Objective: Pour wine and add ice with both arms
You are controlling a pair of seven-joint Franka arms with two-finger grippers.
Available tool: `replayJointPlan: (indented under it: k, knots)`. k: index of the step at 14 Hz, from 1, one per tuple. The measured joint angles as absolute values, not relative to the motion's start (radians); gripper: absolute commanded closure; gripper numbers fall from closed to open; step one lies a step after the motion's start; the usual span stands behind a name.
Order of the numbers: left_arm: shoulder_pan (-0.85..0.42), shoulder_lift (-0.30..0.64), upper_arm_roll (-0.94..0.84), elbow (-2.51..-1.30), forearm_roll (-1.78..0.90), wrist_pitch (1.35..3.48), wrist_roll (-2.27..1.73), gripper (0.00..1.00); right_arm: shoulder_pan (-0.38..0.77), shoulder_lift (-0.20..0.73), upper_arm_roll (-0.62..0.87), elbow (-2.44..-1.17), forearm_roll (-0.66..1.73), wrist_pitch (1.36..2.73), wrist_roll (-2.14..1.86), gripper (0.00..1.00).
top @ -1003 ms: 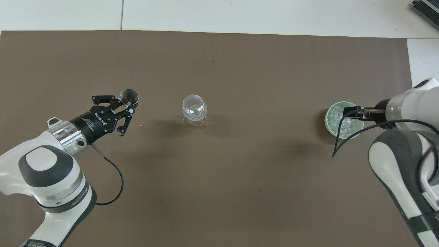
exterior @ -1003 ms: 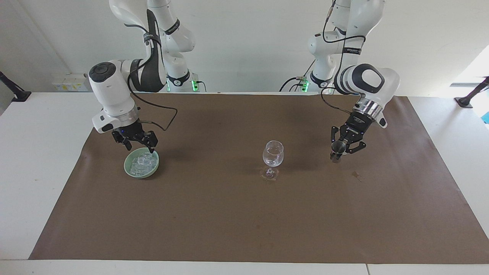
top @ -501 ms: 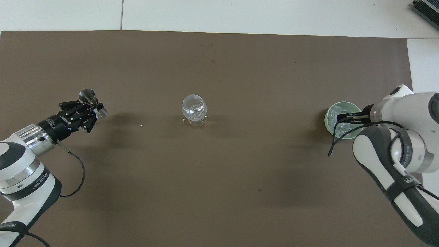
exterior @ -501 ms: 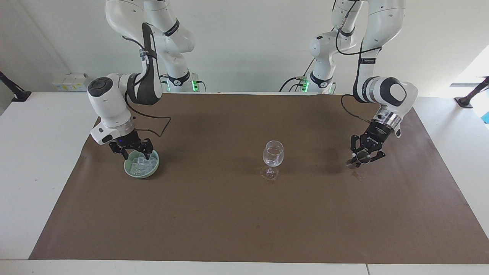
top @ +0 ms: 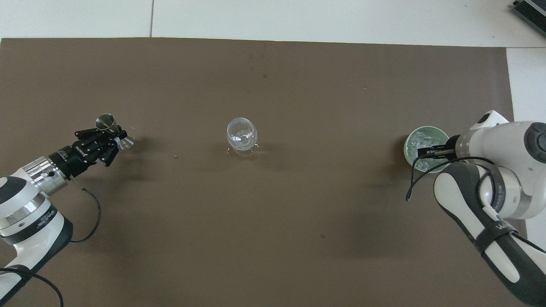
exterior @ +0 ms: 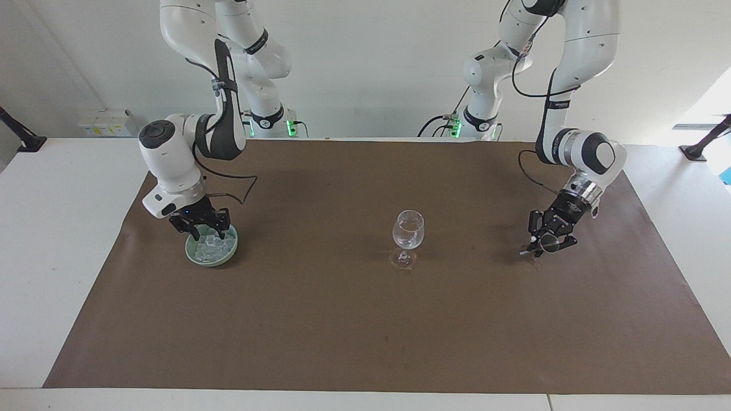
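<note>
Right gripper (exterior: 201, 228) is down in the green bowl (exterior: 212, 258), jaws spread over the ice (exterior: 209, 246). Left gripper (exterior: 547, 244) has its jaws clamped on a tilted metal measuring cup (top: 111, 129), low over the brown mat (exterior: 342, 319). Wine glass (exterior: 408, 230) stands upright mid-mat between them, about level with the bowl, well apart from both.

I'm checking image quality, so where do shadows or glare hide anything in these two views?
Facing view: bright window glare at the edge by the left arm's end; wine glass casts a soft shadow. Overhead view: even light, ice glints in the green bowl, faint arm shadows on the brown mat.
</note>
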State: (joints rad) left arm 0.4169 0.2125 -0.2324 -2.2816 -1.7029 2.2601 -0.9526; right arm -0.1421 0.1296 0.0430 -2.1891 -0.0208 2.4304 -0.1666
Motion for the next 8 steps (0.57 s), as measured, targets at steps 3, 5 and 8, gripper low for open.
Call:
replayJointPlan:
  k: [3,5,8]
  knots:
    - [0.426,0.225,-0.233,-2.277,-1.703,2.248,-0.920,1.00,-0.142,0.130,0.043,-2.202,-0.021,2.457,-0.169,0.60]
    - [0.426,0.228,-0.233,-2.277,-1.703,2.247,-0.902,1.00,-0.142,0.130,0.042,-2.204,-0.021,2.460,-0.169,1.00]
    - [0.426,0.237,-0.236,-2.276,-1.703,2.246,-0.882,1.00,-0.140,0.122,0.045,-2.201,-0.021,2.459,-0.169,1.00]
